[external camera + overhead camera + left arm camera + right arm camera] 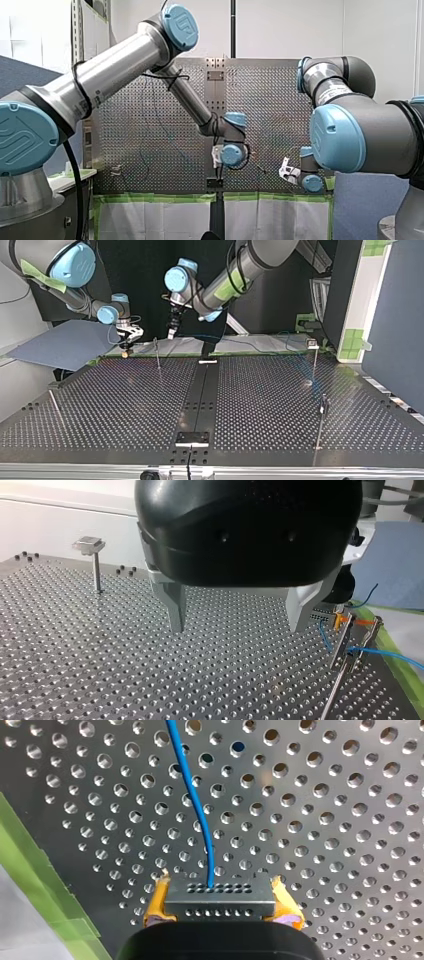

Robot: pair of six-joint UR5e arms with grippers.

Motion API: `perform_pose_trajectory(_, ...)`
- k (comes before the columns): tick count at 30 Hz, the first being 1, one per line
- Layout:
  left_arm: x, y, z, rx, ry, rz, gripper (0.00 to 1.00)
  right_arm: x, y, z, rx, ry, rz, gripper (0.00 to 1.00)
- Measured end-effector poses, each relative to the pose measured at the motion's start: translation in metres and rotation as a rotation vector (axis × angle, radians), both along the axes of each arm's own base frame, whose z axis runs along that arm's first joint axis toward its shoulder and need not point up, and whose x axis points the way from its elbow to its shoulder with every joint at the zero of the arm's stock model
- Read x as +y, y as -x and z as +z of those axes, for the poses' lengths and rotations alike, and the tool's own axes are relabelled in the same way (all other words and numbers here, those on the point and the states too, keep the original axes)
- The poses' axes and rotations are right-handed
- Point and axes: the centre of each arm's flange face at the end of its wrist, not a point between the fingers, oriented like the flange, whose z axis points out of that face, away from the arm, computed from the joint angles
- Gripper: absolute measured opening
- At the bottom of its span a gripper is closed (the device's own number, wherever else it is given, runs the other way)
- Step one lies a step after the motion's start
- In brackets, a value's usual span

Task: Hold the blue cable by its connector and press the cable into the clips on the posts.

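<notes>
In the right wrist view my right gripper (220, 912) has its yellow pads (157, 907) shut on the grey connector (220, 896). The blue cable (192, 795) runs out of the connector, ahead over the perforated table. My left gripper (239, 625) hangs just above the table with its metal fingers (176, 611) open and nothing between them. Beside it stands a thin post with a clip (344, 647), and the blue cable (385, 653) passes by it. In the top view my right gripper (127, 340) is at the far left edge and my left gripper (172, 332) is next to it.
More thin posts stand on the table (260, 405): one near the grippers (158, 356), two at the top view's right (314, 360) (321, 415), one leaning at its left (56, 409). A clip-topped post (92, 560) stands farther off. Green tape (45, 885) lines the table edge.
</notes>
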Motion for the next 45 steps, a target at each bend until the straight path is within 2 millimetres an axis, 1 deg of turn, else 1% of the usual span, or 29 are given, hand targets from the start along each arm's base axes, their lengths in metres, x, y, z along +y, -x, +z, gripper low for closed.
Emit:
perform_pose_trajectory(10, 0.018, 0.015, 0.031, -0.009, 0.050, 0.004, 1.00, 0.001, -0.001, -0.001, 0.006, -0.009, 0.002, 0.00)
perform_pose_trajectory(19, 0.037, 0.033, 0.053, -0.007, 0.050, 0.006, 1.00, 0.002, -0.001, -0.001, 0.006, -0.010, 0.002, 0.00)
perform_pose_trajectory(30, 0.059, 0.054, 0.074, 0.002, 0.035, 0.007, 1.00, 0.002, -0.001, -0.001, 0.008, -0.012, 0.002, 0.00)
perform_pose_trajectory(45, 0.096, 0.084, 0.103, -0.001, 0.040, 0.012, 1.00, 0.001, 0.003, -0.001, 0.020, -0.021, -0.002, 0.00)
